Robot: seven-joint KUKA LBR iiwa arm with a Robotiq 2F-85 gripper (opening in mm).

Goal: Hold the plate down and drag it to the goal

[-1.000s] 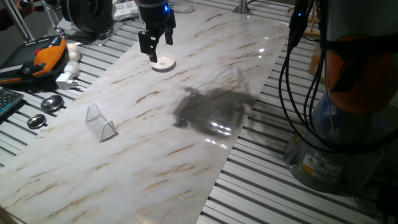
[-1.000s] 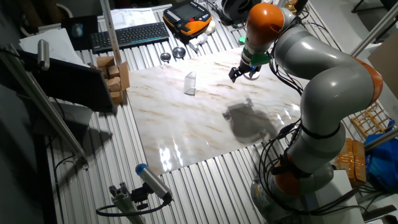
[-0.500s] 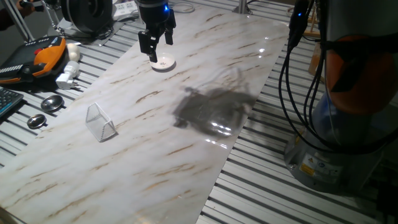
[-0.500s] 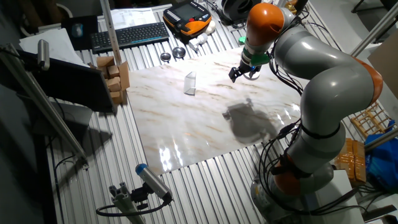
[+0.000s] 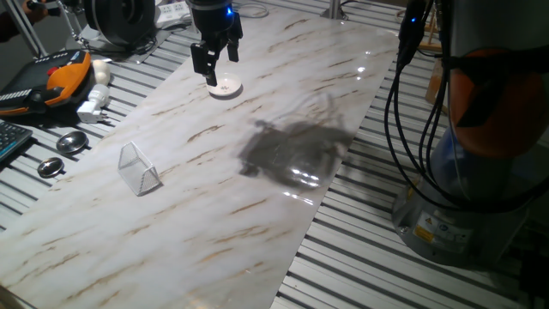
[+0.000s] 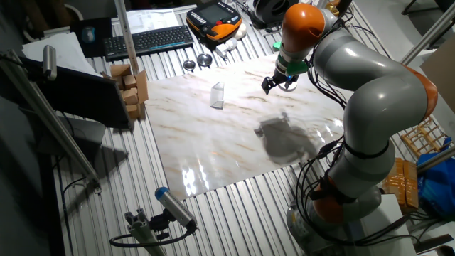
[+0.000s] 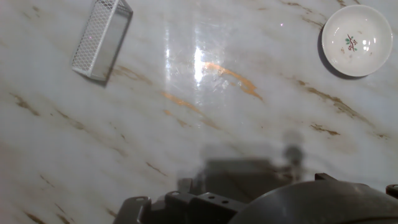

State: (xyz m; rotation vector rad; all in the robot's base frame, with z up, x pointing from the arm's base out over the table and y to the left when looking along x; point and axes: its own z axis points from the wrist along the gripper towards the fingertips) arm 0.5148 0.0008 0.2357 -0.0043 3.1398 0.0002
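The plate (image 5: 226,87) lies flat on the marbled surface (image 5: 257,206) near its far edge, as one fixed view shows it, with a small reddish mark in its middle. The tool (image 5: 217,67) hangs well above the surface, fingers pointing down and spread apart, grasping nothing; no fingertip touches the dish. The goal (image 5: 138,168) stands well apart from the plate, toward the left edge of the surface. In the hand view the plate (image 7: 357,40) sits at the upper right and the goal (image 7: 101,38) at the upper left, the marble between them showing glare.
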